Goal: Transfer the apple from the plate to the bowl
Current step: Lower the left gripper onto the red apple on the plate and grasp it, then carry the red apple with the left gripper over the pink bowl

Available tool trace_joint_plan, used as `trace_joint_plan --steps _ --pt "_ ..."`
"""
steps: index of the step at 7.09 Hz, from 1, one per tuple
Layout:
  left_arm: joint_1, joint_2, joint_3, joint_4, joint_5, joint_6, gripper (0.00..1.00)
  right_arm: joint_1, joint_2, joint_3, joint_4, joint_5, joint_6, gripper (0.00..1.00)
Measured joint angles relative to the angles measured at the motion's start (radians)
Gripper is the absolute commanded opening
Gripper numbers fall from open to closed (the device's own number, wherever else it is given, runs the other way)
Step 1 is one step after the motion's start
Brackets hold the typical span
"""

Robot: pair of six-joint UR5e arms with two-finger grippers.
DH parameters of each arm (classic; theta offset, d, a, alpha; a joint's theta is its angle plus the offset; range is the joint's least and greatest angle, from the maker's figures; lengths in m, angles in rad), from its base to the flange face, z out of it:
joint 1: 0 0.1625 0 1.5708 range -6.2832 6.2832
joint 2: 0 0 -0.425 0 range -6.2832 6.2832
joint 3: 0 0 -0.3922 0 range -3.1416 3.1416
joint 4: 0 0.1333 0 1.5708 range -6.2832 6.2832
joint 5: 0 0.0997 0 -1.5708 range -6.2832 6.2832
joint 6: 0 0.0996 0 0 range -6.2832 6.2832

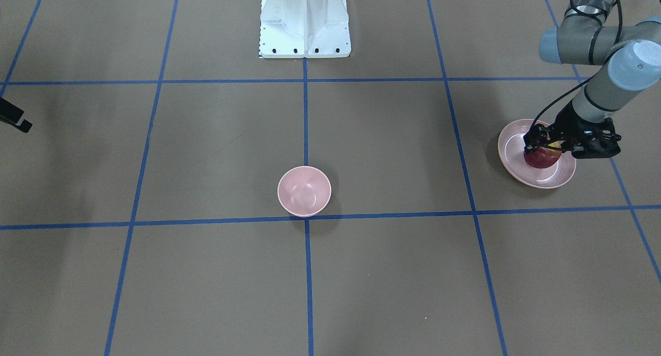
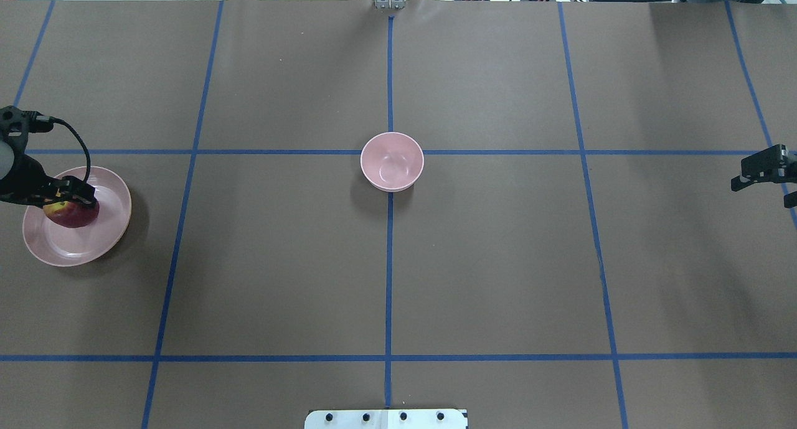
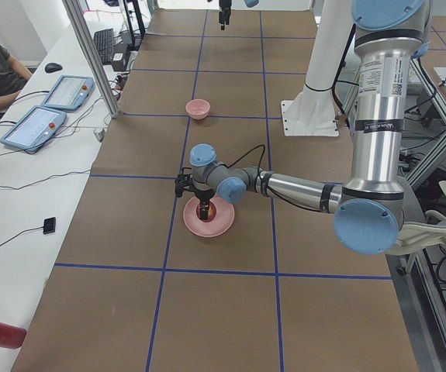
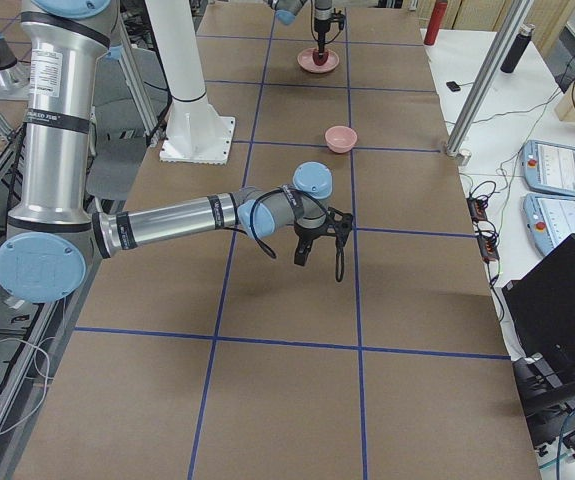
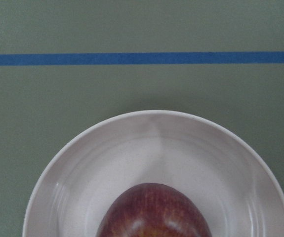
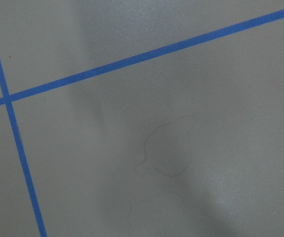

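Observation:
The dark red apple (image 1: 542,158) with a yellow patch rests on the wide pale pink plate (image 1: 537,183) at the table's left end. My left gripper (image 1: 543,146) is down over it, its fingers open around the apple. The overhead view shows the same: the left gripper (image 2: 70,202) on the apple (image 2: 73,216) in the plate (image 2: 75,248). The left wrist view shows the apple (image 5: 154,212) close below and the plate (image 5: 156,143). The small deep pink bowl (image 2: 392,161) stands empty at the table's centre. My right gripper (image 2: 772,180) hangs open and empty at the far right.
The brown table surface is marked with blue tape lines (image 2: 389,261). The white robot base (image 1: 304,22) stands at the robot's side of the table. A person and tablets (image 3: 48,112) are beyond the far edge.

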Motion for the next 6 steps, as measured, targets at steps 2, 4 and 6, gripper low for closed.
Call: trace_joint_plan --steps 2,4,6 --pt "0.0 -0.003 -0.006 0.005 -0.009 -0.002 0.0 0.0 0.003 -0.001 0.0 0.002 0.0 1.0" --pt "-0.012 -0.031 -0.104 0.111 -0.095 -0.011 0.0 0.0 0.006 -0.001 0.0 0.005 -0.001 1.0" --pt "0.005 -0.244 -0.218 0.401 -0.12 -0.149 0.0 0.0 0.007 -0.002 0.001 0.006 -0.001 1.0"
